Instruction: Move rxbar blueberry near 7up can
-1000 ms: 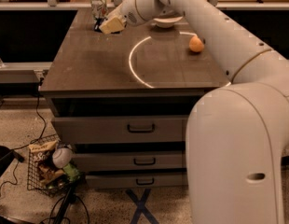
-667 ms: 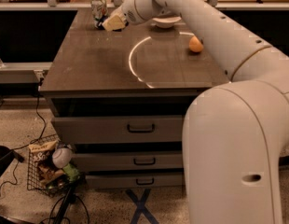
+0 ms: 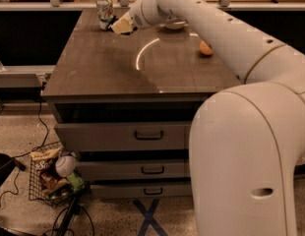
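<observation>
1. My claw [image 3: 122, 26] has hardly moved since a moment ago. It stays low at the far left of the table [image 3: 108, 73].
2. I cannot tell if it is gripping or has let go.
3. A dark bit just past its tip looks like the bar [image 3: 110, 21], right beside the can [image 3: 104, 10].
4. So I think the job is nearly done. At most, letting go and pulling back is left.
5. My arm [image 3: 216, 28] stretches out long from my body on the right, past the bowl [image 3: 174, 25].
</observation>
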`<state>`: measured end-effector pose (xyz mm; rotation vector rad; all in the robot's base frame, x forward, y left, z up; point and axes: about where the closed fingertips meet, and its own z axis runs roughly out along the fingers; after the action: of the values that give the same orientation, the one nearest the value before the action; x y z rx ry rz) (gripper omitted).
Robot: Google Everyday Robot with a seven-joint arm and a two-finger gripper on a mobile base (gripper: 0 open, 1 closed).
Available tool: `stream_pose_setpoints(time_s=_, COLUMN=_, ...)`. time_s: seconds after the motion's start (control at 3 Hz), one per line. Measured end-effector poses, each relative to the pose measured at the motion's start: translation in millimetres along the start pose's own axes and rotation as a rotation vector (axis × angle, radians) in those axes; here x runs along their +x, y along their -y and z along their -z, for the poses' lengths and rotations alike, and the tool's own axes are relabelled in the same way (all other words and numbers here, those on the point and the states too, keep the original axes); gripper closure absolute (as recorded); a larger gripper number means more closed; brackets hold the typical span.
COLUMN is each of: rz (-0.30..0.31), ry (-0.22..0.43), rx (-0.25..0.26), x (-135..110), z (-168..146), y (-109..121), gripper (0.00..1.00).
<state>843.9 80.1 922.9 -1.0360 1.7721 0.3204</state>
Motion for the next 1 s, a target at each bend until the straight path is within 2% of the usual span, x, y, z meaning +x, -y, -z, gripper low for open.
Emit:
stream_pose_setpoints(time_s=0.33, rz=-0.042, ry=0.029, rx=0.063, x=-6.0, z=-13.2, y=23.4, gripper=1.0)
stream_pose_setpoints(time_s=0.67, rz=-0.092, ry=0.052, rx=0.179, x=-12.4, z=-22.4, y=64.9, gripper=1.0)
stream_pose_setpoints(time_s=1.0, rz=-0.121, ry=0.029, rx=0.261, x=-10.8, z=-29.4, y=89.4, gripper=1.0)
